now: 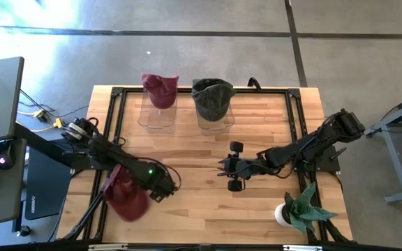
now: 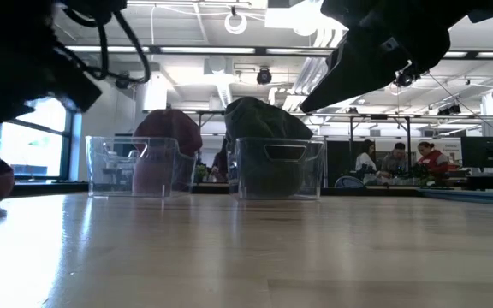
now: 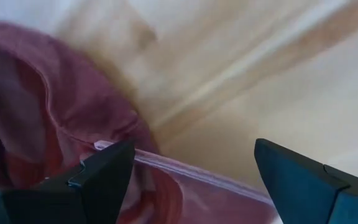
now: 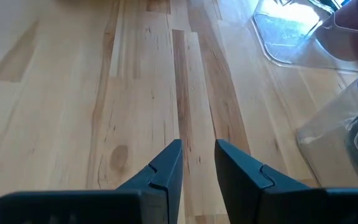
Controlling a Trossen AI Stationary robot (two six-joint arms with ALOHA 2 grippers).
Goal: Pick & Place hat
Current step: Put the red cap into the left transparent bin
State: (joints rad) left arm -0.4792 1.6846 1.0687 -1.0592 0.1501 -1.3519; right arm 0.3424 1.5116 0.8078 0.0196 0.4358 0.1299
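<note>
Grey concrete floor (image 1: pixel 208 56) — ceiling lights (image 2: pixel 236 22), seated people (image 2: pixel 398 159) behind.

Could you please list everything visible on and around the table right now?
Red hats: two; one on the table's near left by the left gripper, one in the left clear bin.
Dark green hat: one, in the right clear bin.
Clear bins: two, far edge, left and right.
Potted plant: one, green in a white pot, near right corner.
Table: one, light wood.
People: seated in the room behind.
Left gripper: open, over the loose red hat.
Right gripper: mid-table, holding nothing, fingers slightly apart.
</note>
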